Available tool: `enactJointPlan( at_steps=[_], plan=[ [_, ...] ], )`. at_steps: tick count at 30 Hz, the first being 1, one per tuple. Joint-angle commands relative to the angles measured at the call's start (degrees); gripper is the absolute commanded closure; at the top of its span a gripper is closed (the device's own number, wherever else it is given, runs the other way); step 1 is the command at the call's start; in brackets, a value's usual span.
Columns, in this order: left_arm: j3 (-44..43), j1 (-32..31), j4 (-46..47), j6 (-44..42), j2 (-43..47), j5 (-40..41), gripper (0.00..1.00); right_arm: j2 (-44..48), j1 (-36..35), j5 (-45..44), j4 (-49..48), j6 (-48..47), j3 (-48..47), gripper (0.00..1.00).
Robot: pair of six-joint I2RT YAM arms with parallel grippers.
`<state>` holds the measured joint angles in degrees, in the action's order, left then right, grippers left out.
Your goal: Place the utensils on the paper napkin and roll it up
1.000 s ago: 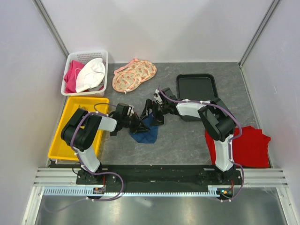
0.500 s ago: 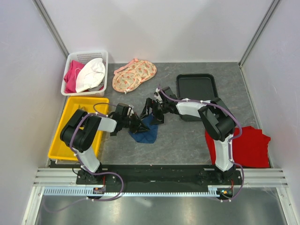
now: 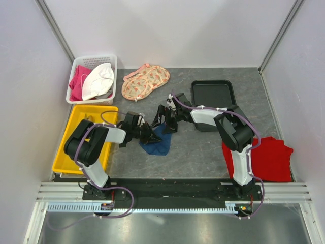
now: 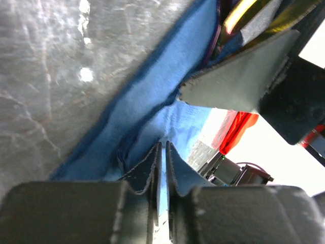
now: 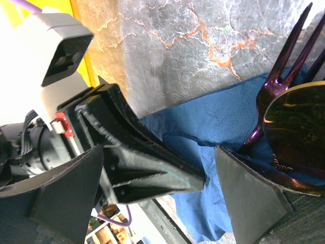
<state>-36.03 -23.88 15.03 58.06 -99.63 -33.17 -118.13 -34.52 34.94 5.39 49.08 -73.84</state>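
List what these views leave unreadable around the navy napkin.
Right wrist: purple-tined fork and gold spoon bowl, the fork's handle hidden under the napkin fold, the bowl cut off by the frame edge.
Top view: both lost under the left gripper and right gripper over the dark navy paper napkin.
Left wrist: whether a napkin fold is pinched; the near-shut fingers block it.

Blue napkin (image 3: 159,147) by left claw (image 3: 152,136), right claw (image 3: 163,122)

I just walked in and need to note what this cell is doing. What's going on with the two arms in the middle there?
Both arms are working on the paper napkin at mid-table, and the utensils already lie on it. The left gripper has its jaws almost together on a fold of the napkin. The right gripper hangs wide open right beside it, holding nothing. The napkin looks bunched and partly folded over, not a finished roll.
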Motion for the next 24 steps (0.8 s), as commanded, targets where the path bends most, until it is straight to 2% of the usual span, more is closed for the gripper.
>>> enactJointPlan(
  at_steps=[1, 5, 7, 12, 14, 18, 24],
  plan=[
    [-0.4, 0.5, -2.9, -2.5, 4.8, -0.8, 0.82, -2.8, 0.3, -4.1, 2.2, -2.4, -1.1, 0.02],
    [1.6, 2.7, -9.6, -4.3, 11.8, -1.1, 0.63, -3.3, 0.4, -4.1, 2.4, -2.3, -1.6, 0.02],
    [2.3, 5.1, -14.6, -5.8, 14.4, -0.8, 0.59, -3.2, 0.3, -4.2, 2.4, -2.4, -1.7, 0.02],
    [1.8, 12.6, -27.6, -14.0, 20.0, 2.7, 0.40, -3.1, 0.3, -4.1, 2.6, -2.4, -1.6, 0.02],
    [1.1, 14.2, -31.5, -16.8, 20.2, 4.2, 0.38, -3.1, 0.4, -4.0, 2.6, -2.4, -1.5, 0.02],
    [0.7, 15.5, -33.7, -18.9, 19.7, 7.8, 0.34, -3.2, 0.3, -3.8, 2.7, -2.3, -1.3, 0.02],
    [1.5, 15.6, -28.4, -18.7, 17.2, 8.9, 0.31, -3.2, 0.4, -3.6, 2.7, -2.4, -1.1, 0.02]
  ],
)
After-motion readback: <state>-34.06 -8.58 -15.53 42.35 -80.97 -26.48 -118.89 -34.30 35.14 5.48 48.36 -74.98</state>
